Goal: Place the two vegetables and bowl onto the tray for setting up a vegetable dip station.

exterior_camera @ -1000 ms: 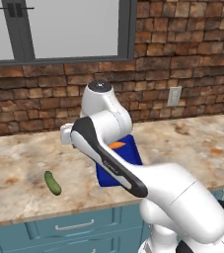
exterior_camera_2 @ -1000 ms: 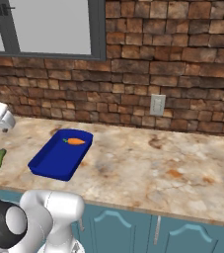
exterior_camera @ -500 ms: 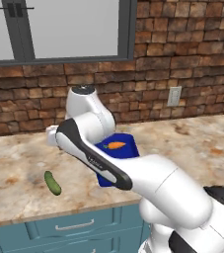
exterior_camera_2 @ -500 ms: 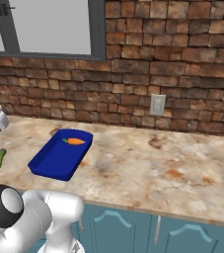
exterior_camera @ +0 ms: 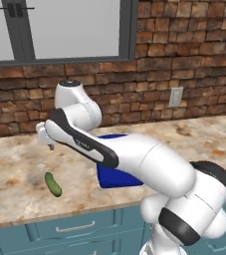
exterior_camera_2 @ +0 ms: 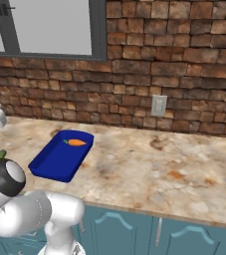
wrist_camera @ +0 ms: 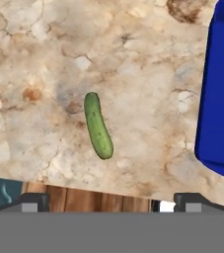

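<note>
The dark green cucumber (exterior_camera: 53, 184) lies on the marble counter near its front edge, left of the blue tray (exterior_camera_2: 55, 162). In the hand view the cucumber (wrist_camera: 97, 125) sits a little left of centre, with the tray's (wrist_camera: 221, 104) wall at the right. The orange carrot (exterior_camera_2: 76, 143) rests inside the tray at its far end. My gripper (exterior_camera: 50, 144) hovers above the counter, behind and above the cucumber, apart from it. Its fingertips (wrist_camera: 34, 200) stand wide apart, so it is open and holds nothing. The bowl is out of view.
A brick wall with a window and a white outlet (exterior_camera_2: 158, 105) backs the counter. Teal drawers (exterior_camera: 74, 231) run below the counter's front edge. My own arm (exterior_camera: 134, 159) crosses over the tray in the left base view.
The arm has swung left, away from above the tray and toward the cucumber. The carrot stays in the tray and the cucumber has not moved.
</note>
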### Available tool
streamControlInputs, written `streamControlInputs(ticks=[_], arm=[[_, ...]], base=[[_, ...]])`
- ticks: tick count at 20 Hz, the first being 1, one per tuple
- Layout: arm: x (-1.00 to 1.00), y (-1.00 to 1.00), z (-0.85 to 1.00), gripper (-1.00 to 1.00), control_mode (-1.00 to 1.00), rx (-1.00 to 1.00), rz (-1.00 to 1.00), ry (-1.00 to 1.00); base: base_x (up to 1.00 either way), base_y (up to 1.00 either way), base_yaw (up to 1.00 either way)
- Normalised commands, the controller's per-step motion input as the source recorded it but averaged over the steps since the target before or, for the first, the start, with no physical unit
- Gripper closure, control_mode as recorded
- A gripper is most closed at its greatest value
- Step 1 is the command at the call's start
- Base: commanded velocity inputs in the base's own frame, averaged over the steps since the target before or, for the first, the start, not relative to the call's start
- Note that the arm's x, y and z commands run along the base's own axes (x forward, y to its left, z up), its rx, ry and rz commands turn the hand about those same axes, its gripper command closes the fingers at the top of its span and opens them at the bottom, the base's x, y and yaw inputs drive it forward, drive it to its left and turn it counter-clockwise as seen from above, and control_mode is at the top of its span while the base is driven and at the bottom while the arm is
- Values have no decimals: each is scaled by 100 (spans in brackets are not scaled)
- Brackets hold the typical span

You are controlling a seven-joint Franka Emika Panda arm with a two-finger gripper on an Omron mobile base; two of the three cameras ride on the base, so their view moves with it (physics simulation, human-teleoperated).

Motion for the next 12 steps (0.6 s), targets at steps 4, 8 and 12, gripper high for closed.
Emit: streamControlInputs(ticks=[4, 8, 12], arm=[[23, 26, -33, -100, -100, -3, 0, 4], [21, 17, -44, -100, -100, -3, 0, 0], [17, 17, -42, -100, -100, -1, 0, 0]], base=[[0, 0, 0], [0, 0, 0], [0, 0, 0]])
